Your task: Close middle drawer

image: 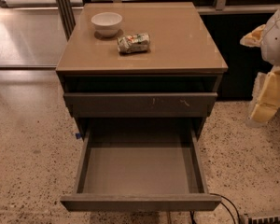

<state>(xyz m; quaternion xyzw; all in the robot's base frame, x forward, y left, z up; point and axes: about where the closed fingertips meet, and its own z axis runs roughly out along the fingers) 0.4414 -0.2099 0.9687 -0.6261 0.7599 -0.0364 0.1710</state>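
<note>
The middle drawer of a small grey-brown cabinet is pulled far out toward the camera. Its plain front is at the bottom of the view and its smooth grey inside holds nothing. Above it, the drawer front with white scratch marks stands slightly out from the cabinet. My gripper, cream-coloured under a white arm part, hangs at the right edge. It is well to the right of the cabinet, about level with the scratched front, and touches nothing.
On the cabinet top stand a white bowl and a crushed can. A black cable lies on the speckled floor at the bottom right. Metal posts rise behind the cabinet on the left.
</note>
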